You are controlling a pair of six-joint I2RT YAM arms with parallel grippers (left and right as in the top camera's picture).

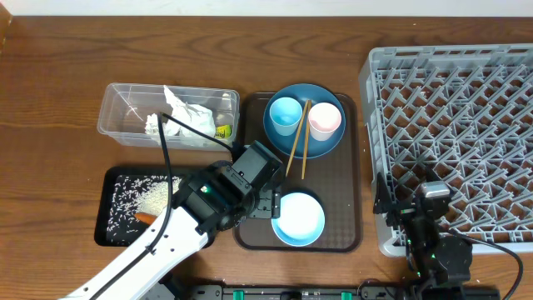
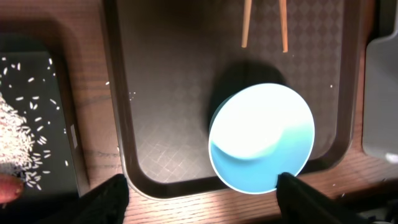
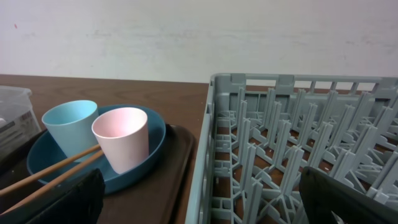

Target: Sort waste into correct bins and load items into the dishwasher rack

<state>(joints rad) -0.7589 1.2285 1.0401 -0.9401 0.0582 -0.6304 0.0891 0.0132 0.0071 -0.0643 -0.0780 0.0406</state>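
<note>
My left gripper (image 1: pixel 265 203) (image 2: pixel 202 200) is open over the front of the brown serving tray, with its right finger by the rim of the light blue bowl (image 1: pixel 298 218) (image 2: pixel 261 138). The dark blue plate (image 1: pixel 321 143) (image 3: pixel 146 160) carries the light blue cup (image 1: pixel 285 112) (image 3: pixel 69 124), the pinkish-white cup (image 1: pixel 325 120) (image 3: pixel 122 137) and the chopsticks (image 1: pixel 297 140) (image 3: pixel 50 175). The clear tub (image 1: pixel 125 112) holds napkins (image 1: pixel 185 117) and a yellow-green wrapper (image 1: pixel 222 131). The black tray (image 1: pixel 112 187) (image 2: pixel 37 68) holds rice (image 1: pixel 150 200) (image 2: pixel 15 134) and a carrot (image 1: pixel 143 218) (image 2: pixel 7 188). My right gripper (image 1: pixel 405 202) (image 3: pixel 202 199) is open and empty at the grey rack's (image 1: pixel 458 125) (image 3: pixel 298 137) near left edge.
The brown serving tray (image 1: pixel 346 225) (image 2: pixel 168 112) lies between the two bins and the rack. The rack's wall rises just right of the tray. Bare wooden table (image 1: pixel 50 75) lies at the left and back.
</note>
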